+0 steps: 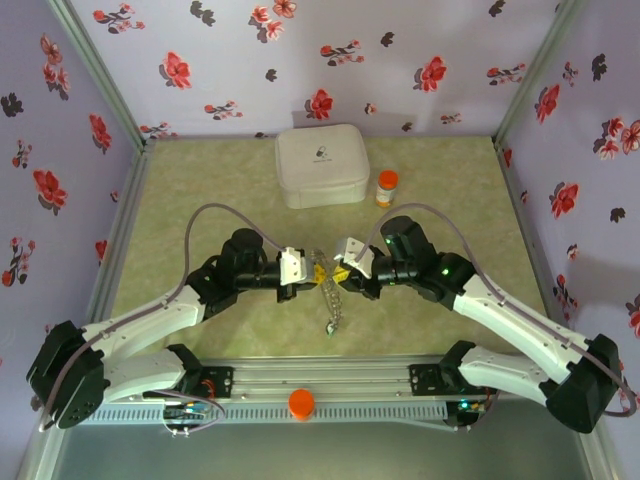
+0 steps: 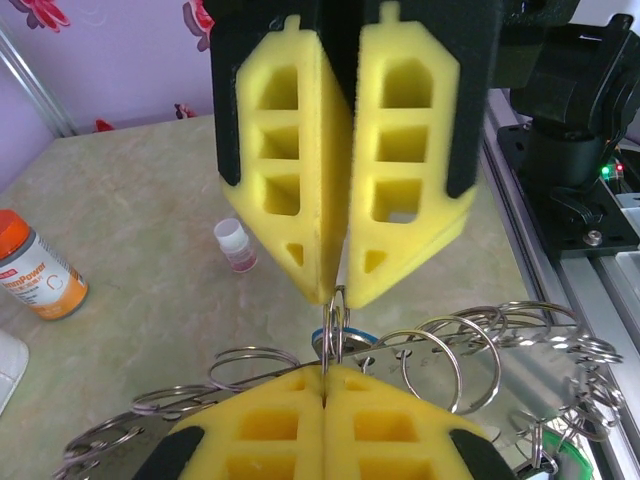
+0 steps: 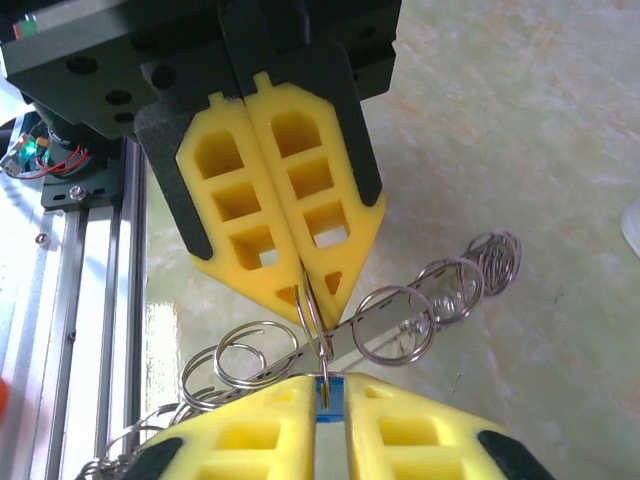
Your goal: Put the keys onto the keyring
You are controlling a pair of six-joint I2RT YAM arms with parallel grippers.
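Keyring [image 1: 329, 305] hangs above the table [image 1: 200, 190] between my two grippers, its loose end trailing toward my bases. On the left, my left gripper [image 2: 325, 380] has its yellow pads [image 2: 260, 430] pressed flat together. The thin wire of one small split ring [image 2: 335, 320] comes straight out of the seam, so I read that as a pinch on the keyring itself. From there the chain of other rings fans out to both sides across the tops of my pads. At its far right end is a green edge [image 2: 575, 462], probably another key's tag, though it is cut off and I cannot be sure.

In the middle, the held ring stands upright between the two sets of tips, which nearly touch. On the right, my right gripper [image 2: 340, 297] is closed down to a narrow slit. In the right wrist view the head of a blue key [image 3: 328, 395] sits in that slit, so it looks pinched there, right against the ring.

I judge this to be the threading step. The blue key is at the ring, but I cannot tell whether it is already on the wire. The next move should need my left to hold hard while my right works the key's hole into the coil's split and turns it round. The motions should be small, since the ring could twist out or the key could slip.
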